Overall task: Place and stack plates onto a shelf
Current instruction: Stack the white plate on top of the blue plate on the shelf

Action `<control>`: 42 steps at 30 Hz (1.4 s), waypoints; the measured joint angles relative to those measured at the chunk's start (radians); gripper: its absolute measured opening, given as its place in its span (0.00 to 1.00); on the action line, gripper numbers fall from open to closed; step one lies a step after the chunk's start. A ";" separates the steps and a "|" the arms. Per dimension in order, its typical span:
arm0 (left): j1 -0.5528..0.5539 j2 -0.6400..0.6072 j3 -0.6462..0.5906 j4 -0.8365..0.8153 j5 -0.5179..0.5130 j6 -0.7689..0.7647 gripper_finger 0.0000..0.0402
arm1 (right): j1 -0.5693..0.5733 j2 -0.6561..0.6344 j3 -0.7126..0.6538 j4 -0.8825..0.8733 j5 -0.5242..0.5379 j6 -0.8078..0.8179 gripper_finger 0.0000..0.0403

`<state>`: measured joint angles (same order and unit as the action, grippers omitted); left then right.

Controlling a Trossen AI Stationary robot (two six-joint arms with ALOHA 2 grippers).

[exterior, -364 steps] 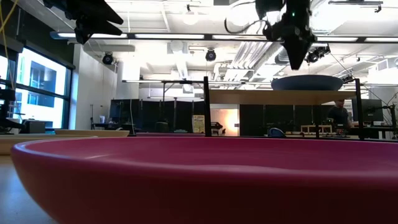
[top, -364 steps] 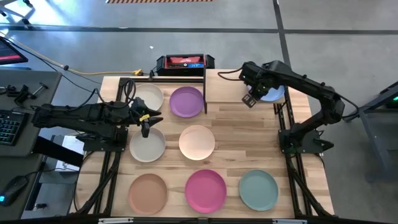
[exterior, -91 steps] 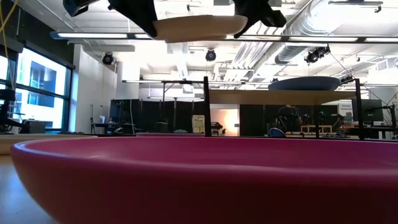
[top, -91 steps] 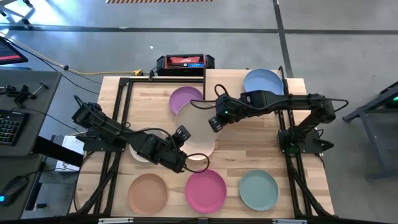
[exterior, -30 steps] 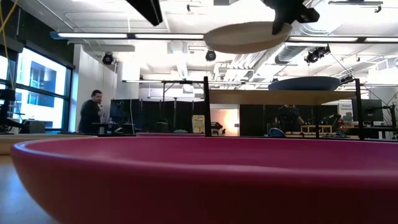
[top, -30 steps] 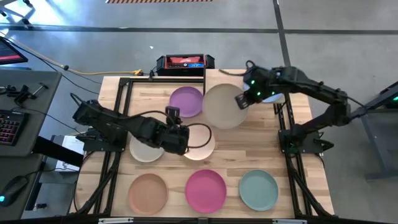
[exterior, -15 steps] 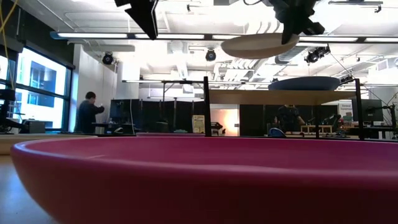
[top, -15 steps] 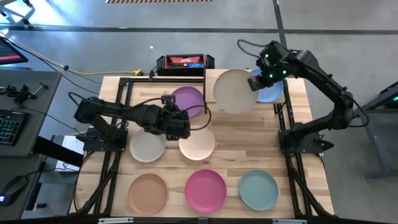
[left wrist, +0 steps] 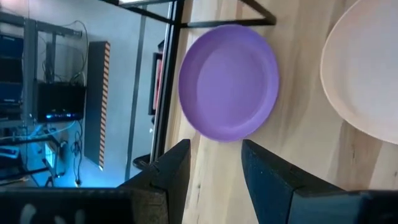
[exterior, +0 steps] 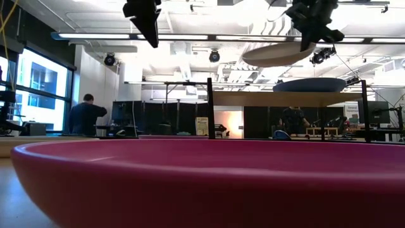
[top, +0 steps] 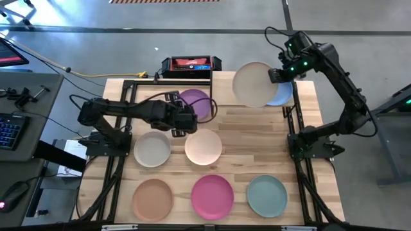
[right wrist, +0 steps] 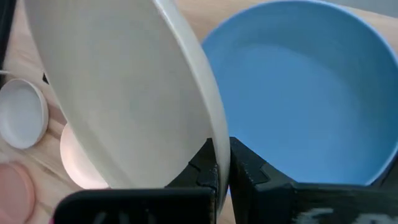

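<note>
My right gripper (top: 274, 75) is shut on a cream plate (top: 252, 84) and holds it high over the shelf (top: 224, 102) at the table's far right. Partly under the cream plate, a blue plate (right wrist: 305, 93) rests on the shelf board (exterior: 253, 99). My left gripper (top: 184, 124) hangs open and empty above the table, between the purple plate (left wrist: 229, 81) and the peach plate (top: 203, 146). Both of those plates lie flat on the tabletop. My right gripper pinches the cream plate's rim (right wrist: 213, 140) between its two fingers, on the plate's edge toward the table's right side. The fingers (right wrist: 249, 173) slant down from the far right. The plate is lifted clear, nearly level (exterior: 278, 54), above the blue plate.
A grey-beige plate (top: 152, 149) lies at the left. Terracotta (top: 153, 197), magenta (top: 212, 196) and teal (top: 267, 196) plates line the near edge. A red and black box (top: 191, 63) sits past the far edge. A person (exterior: 85, 117) stands in the room behind.
My right gripper has carried the cream plate toward the table's far right corner, from beside the purple plate to over the blue plate on the shelf, and the plate has stayed nearly level. My left gripper, still open, has drifted toward the far edge, nearer the purple plate.
</note>
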<state>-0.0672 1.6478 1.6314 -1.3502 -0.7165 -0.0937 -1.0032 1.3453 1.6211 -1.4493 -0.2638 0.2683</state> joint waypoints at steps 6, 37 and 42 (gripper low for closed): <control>0.036 0.000 0.000 -0.093 0.000 -0.052 0.33 | -0.026 0.000 0.000 -0.020 0.050 0.018 0.00; 0.052 -0.387 0.000 -0.190 0.032 -0.104 0.33 | -0.044 -0.149 0.000 -0.093 0.261 0.458 0.00; 0.053 -0.385 0.000 -0.189 0.032 -0.074 0.33 | -0.043 -0.211 0.000 -0.098 0.290 0.505 0.00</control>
<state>-0.0143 1.2623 1.6314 -1.5391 -0.6846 -0.1675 -1.0466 1.1343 1.6213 -1.5477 0.0264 0.7737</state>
